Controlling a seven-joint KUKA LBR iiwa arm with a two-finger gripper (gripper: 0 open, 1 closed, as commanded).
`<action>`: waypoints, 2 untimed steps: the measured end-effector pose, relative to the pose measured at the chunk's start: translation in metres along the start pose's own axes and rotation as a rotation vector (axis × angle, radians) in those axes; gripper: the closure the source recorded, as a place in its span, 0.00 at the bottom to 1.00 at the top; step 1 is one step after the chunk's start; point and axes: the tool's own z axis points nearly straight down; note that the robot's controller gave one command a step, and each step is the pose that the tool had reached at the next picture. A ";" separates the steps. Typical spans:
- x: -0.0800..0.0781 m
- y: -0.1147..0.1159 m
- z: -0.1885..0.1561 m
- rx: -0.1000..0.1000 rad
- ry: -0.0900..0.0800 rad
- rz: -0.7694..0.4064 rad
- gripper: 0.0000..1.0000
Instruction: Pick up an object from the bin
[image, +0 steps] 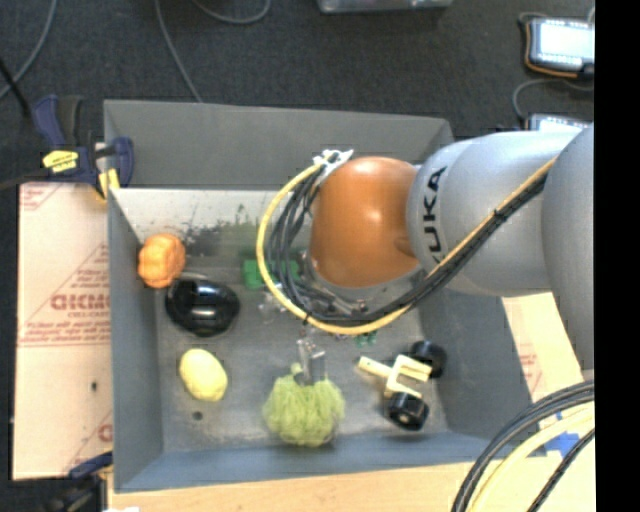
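Observation:
My gripper (311, 362) reaches down from under the orange cover near the bin's front middle. Its tips stand right at the top of a fuzzy green ball (303, 409) that lies against the front wall. To the right of it lies a cream and black toy piece with black wheels (404, 385). A small green thing (252, 272) shows partly behind the cables, at the middle of the bin.
On the left side lie a yellow lemon-like thing (203, 374), a glossy black oval thing (202, 306) and a small orange pumpkin-like thing (161, 260). The arm and its cover hang over the middle and right of the bin.

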 end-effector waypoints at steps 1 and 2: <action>0.015 0.020 0.001 -0.006 -0.004 0.046 0.00; 0.028 0.008 0.016 -0.003 -0.004 0.188 0.00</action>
